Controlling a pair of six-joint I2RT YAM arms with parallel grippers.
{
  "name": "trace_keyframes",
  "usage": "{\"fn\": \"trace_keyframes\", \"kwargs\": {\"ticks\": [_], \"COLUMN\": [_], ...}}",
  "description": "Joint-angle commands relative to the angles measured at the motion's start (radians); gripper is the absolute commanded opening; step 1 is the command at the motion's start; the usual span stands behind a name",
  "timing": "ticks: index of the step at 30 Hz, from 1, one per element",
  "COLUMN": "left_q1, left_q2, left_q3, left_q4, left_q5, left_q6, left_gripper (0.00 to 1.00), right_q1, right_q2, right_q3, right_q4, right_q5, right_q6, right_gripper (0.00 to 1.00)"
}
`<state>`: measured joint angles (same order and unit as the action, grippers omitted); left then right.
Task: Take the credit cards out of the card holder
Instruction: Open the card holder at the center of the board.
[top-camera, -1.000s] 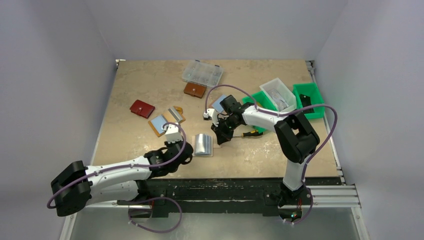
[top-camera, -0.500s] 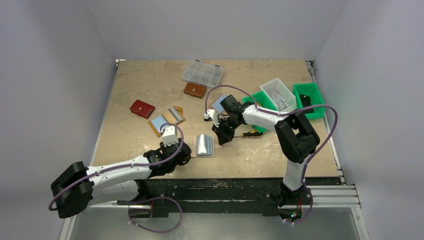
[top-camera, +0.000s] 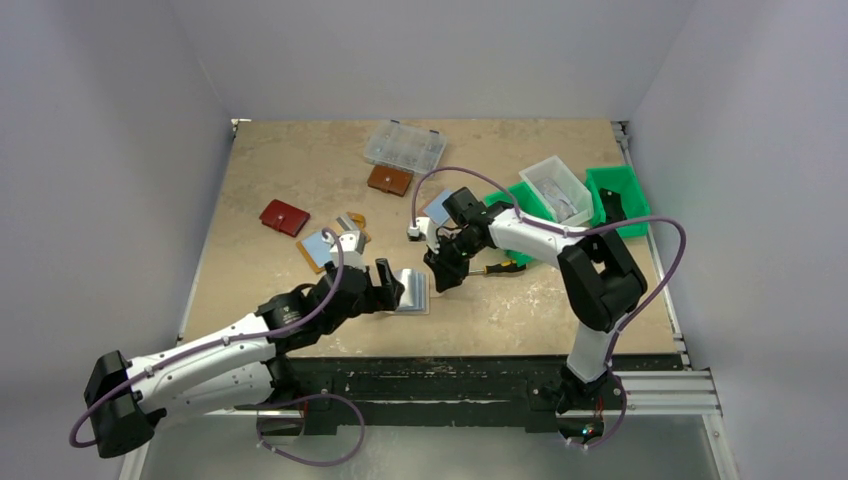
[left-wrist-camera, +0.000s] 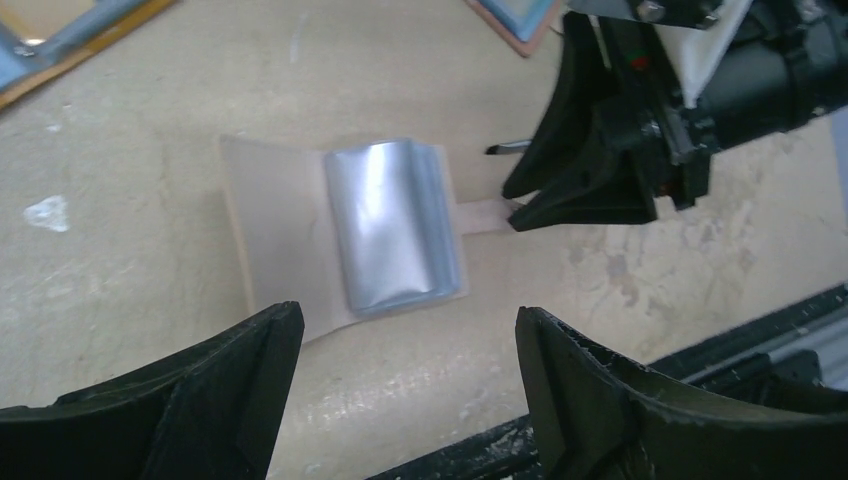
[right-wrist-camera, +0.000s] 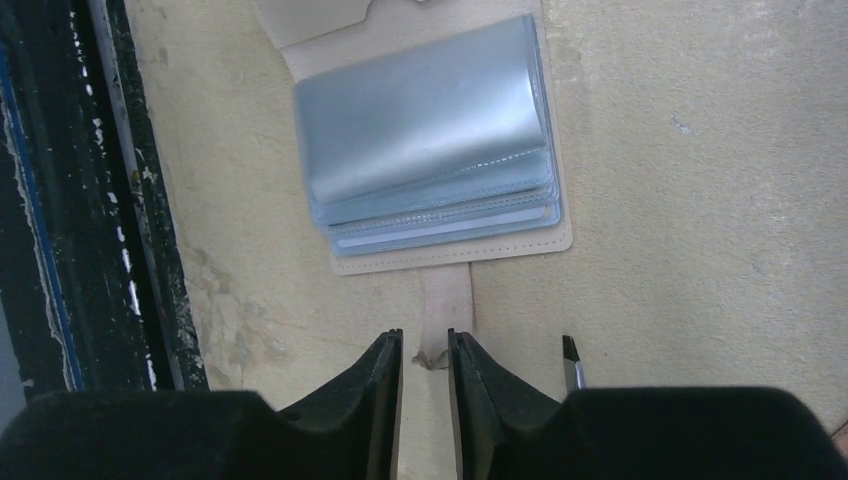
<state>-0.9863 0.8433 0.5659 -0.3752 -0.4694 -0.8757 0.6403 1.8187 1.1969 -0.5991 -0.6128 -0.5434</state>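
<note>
The tan card holder lies open on the table near the front edge, its silvery-blue sleeves facing up. The sleeves' thin edges show stacked. My left gripper hovers just left of the holder, open wide with nothing between its fingers. My right gripper stands at the holder's right side. Its jaws are parted a little, and the end of the snap tab lies on the table between the tips.
Flat blue pieces with orange rims lie behind the holder. A red wallet, a brown wallet and a clear organiser box lie further back. A screwdriver and green bins are at the right.
My left arm has risen beside the card holder, and its gripper has opened wide. The right gripper stayed in place and its jaws have parted slightly.
</note>
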Motion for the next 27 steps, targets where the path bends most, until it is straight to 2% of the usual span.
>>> {"fn": "trace_keyframes", "kwargs": {"ticks": [1,6,11,17,27], "left_q1": [0.006,0.005,0.006,0.004,0.004], "left_q2": [0.019,0.135,0.273,0.403,0.574], "left_q3": [-0.001,0.009,0.055,0.112,0.161], "left_q4": [0.200,0.255,0.229,0.179,0.197], "left_q5": [0.181,0.208,0.132,0.053,0.023], "left_q6": [0.086,0.103,0.125,0.151,0.186], "left_gripper": [0.83,0.83,0.83,0.83,0.83], "right_q1": [-0.004,-0.004,-0.009,-0.020,-0.025], "right_q2": [-0.053,-0.078,-0.089,-0.096,-0.093], "right_q3": [0.032,0.026,0.023,0.020,0.018], "right_q4": [-0.013,-0.006,-0.001,0.004,0.009], "right_q5": [-0.048,-0.060,-0.063,-0.064,-0.059], "right_q6": [-0.015,-0.016,-0.017,-0.014,-0.011], "right_gripper": [0.32,0.39,0.42,0.43,0.43]}}
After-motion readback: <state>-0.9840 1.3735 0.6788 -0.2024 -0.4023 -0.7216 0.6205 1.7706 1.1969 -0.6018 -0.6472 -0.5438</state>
